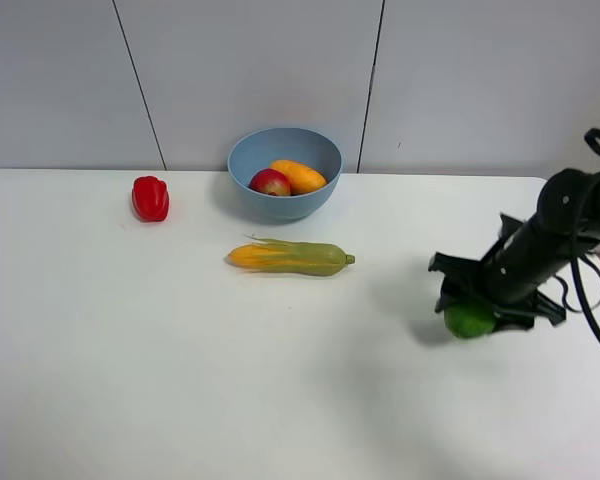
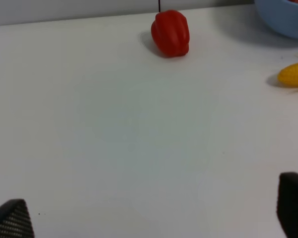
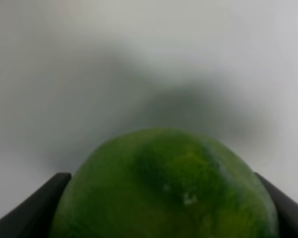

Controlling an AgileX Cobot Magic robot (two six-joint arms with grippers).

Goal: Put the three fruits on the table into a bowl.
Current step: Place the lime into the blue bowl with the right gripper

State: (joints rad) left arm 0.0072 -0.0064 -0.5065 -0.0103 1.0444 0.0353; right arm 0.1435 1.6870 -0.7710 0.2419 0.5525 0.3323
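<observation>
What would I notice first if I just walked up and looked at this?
Probably the black right gripper at the right side of the white table, clamped around a green lime that fills its own wrist camera. Next, the light-blue bowl at the back by the wall, with a red-yellow fruit and an orange mango inside. A red pepper sits left of the bowl and a corn cob lies in front.

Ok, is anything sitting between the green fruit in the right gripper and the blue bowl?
Nothing visible blocks it. The lime sits in the right gripper; bare table runs to the bowl. The corn cob lies in front of the bowl, beside that line.
</observation>
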